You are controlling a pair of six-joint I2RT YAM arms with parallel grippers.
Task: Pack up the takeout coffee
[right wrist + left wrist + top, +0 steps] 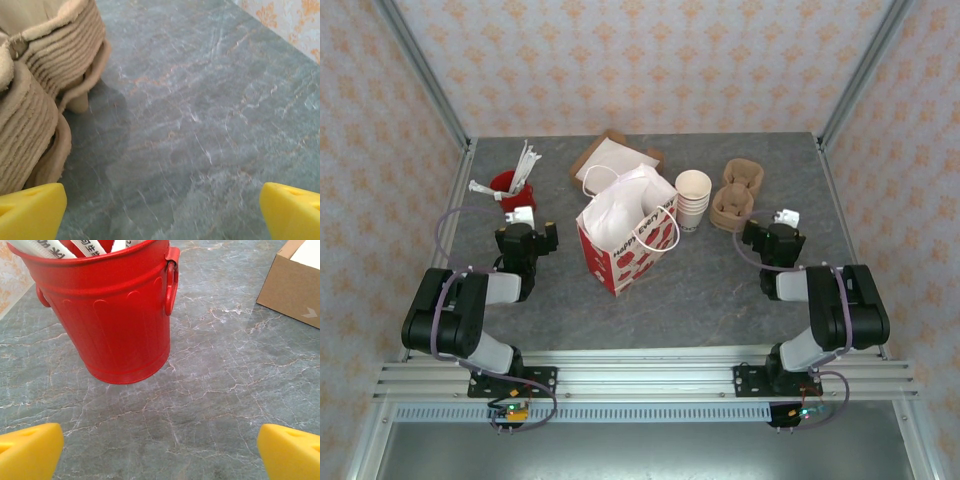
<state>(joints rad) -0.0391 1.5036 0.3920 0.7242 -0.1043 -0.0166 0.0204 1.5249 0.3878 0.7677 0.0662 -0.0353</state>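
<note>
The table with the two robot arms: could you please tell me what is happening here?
Nothing is being handled right now. Both grippers are open and empty: the left gripper faces a red bucket, and the right gripper sits beside stacked cardboard cup carriers. A red-and-white paper bag stands open mid-table, with a stack of white cups beside it.

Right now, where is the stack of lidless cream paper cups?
Top view: the cup stack stands centre-back, just right of the red-and-white paper gift bag, left of the brown pulp cup carriers.
</note>
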